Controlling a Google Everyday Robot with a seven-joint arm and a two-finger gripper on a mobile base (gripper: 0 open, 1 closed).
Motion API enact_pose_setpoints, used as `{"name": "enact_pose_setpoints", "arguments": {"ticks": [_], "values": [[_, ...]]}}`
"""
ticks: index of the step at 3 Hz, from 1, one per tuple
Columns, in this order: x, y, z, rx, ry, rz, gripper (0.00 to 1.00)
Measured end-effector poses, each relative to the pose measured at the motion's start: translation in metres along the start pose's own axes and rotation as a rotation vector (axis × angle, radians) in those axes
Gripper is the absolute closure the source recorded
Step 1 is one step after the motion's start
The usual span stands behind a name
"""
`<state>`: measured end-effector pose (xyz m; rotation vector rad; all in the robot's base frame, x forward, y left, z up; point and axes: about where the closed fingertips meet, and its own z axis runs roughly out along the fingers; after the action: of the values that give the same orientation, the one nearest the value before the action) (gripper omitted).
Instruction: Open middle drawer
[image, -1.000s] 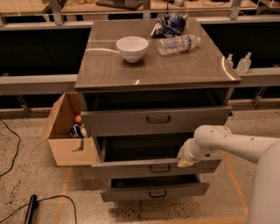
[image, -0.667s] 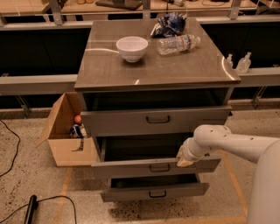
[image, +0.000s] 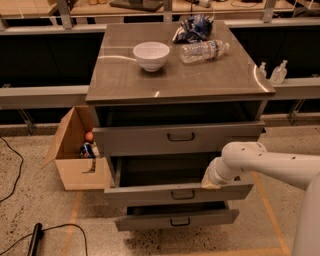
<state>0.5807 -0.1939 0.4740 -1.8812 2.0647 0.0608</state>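
Slight shift since a second ago: arm and gripper moved a little, drawers all in the same places.

Gripper low at right of cabinet, against the top edge of the middle drawer front panel, right of its small black handle. Released or clenched: cannot tell, tip lost against the panel. White arm in from the right edge, bent down over the drawer's right end.

Middle drawer pulled partly out, front proud of the top drawer, dark interior open behind it. Top drawer also out a little, dark gap under the cabinet top. Bottom drawer slightly out, thin dark strip behind its front.

On the cabinet top: white bowl left of centre; clear plastic bottle on its side to the right of the bowl; crumpled blue bag just behind the bottle.

Open cardboard box on floor against cabinet's left side, small items inside, one round and orange. Black cable on floor, far left. Two small pump bottles on ledge behind, right.
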Motion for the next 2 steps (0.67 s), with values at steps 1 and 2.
{"name": "enact_pose_setpoints", "arguments": {"ticks": [1,2], "values": [[-0.003,0.008,-0.025,0.012,0.020,0.054,0.40],[-0.004,0.010,-0.037,0.023,0.029,0.070,0.64]]}}
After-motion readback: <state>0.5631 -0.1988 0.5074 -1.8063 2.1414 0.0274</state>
